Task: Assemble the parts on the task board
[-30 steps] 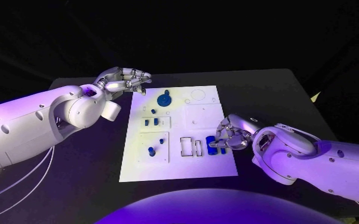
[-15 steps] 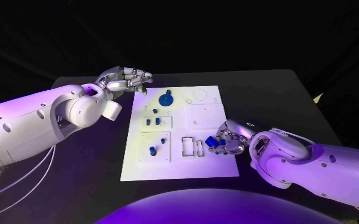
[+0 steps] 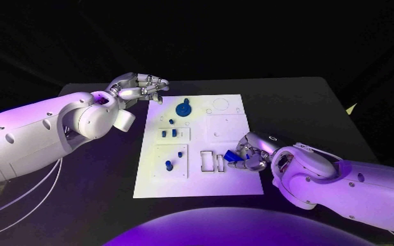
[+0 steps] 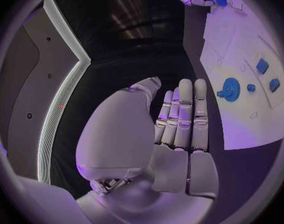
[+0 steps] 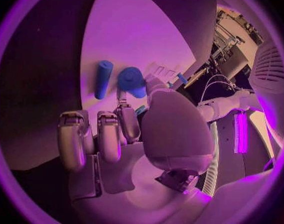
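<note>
Two blue parts (image 5: 104, 78) beside right hand (image 5: 126, 129), wrist view.

Both arms have glossy white, rounded shells, bulbous at the forearm and narrowing toward the wrist.

Left arm (image 3: 57, 129): a short white cylindrical stub projects from the shell just behind the wrist; thin pale cables hang below the forearm.

Right arm (image 3: 345, 183): a raised strap-like band crosses the shell just behind the wrist.

Left hand (image 4: 179, 129): silver metal, smooth domed thumb base, slender segmented fingers with dark seams between segments.

Right hand (image 5: 117, 134): same silver build, blocky finger segments, a dark recessed fitting at the base of the palm.
</note>
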Controlling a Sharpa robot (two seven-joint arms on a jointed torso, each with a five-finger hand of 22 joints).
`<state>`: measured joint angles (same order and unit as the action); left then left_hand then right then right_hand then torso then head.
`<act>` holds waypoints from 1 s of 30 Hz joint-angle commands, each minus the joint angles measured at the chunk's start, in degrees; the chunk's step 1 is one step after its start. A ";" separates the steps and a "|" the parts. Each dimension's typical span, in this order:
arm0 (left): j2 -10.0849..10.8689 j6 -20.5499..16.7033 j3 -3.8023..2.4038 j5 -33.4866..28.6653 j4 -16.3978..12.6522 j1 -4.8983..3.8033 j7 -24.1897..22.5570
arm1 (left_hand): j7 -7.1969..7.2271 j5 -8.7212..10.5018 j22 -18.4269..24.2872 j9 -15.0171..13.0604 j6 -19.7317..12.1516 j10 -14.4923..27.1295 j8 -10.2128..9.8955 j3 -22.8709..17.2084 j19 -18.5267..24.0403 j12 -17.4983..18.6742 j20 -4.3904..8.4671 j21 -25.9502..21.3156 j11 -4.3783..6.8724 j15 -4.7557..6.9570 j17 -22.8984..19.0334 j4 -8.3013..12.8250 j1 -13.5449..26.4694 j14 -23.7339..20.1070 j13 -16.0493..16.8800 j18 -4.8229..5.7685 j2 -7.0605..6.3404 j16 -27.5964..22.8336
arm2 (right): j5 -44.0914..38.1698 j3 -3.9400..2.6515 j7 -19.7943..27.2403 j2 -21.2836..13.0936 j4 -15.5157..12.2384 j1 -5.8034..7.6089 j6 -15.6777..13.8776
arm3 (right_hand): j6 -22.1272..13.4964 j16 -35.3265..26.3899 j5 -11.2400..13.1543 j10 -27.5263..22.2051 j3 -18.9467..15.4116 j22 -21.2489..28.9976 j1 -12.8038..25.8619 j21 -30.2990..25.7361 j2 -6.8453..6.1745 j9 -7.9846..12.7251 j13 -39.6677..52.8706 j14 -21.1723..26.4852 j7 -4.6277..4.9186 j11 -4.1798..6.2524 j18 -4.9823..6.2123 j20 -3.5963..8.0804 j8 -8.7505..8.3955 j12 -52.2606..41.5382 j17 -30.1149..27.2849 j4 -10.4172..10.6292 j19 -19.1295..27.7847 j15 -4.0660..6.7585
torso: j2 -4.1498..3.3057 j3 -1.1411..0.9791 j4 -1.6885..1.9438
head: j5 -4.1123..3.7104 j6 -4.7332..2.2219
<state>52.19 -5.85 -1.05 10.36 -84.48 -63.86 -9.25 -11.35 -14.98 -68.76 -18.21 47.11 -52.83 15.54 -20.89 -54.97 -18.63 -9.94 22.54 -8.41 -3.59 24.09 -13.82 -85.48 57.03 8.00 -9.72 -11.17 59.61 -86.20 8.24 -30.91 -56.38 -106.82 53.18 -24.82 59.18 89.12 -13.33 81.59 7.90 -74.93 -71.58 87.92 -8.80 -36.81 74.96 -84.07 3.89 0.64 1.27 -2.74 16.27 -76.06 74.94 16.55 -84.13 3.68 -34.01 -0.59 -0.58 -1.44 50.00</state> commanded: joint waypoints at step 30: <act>-0.38 0.39 -0.03 -0.50 -0.04 -0.03 -0.41 | -0.02 0.21 0.06 0.05 -0.36 0.37 0.36 -0.40 -0.33 -0.22 -0.10 -0.34 0.19 -0.46 -0.10 -0.09 0.39 0.12 -0.05 -0.60 0.00 -0.30 | 11.60 0.11 1.85 5.31 -0.96 1.50 0.91 | 5.27 0.43 3.29 3.95 14.77 -14.52 13.38 0.34 -1.44 -1.45 8.13 -5.63 -1.45 0.90 -0.86 1.12 -0.56 -5.53 13.66 0.15 -5.07 1.15 | 0.03 0.04 0.02 | 0.87 0.00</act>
<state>51.91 -5.86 -1.05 10.29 -84.42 -63.86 -9.22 -11.35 -14.98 -68.77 -18.22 47.12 -52.83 15.54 -20.89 -54.97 -18.63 -9.94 22.54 -8.41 -3.59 24.04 -13.83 -85.49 57.02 8.01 -9.72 -11.17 59.61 -76.49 8.36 -28.95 -51.30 -107.90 54.77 -27.12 62.27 89.33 -10.29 83.85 22.82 -74.91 -58.55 88.50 -10.36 -38.32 74.94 -84.14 4.69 1.23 1.26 -1.83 15.76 -81.31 74.92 16.51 -84.01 4.42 -34.01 -0.56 -0.52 -0.66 50.00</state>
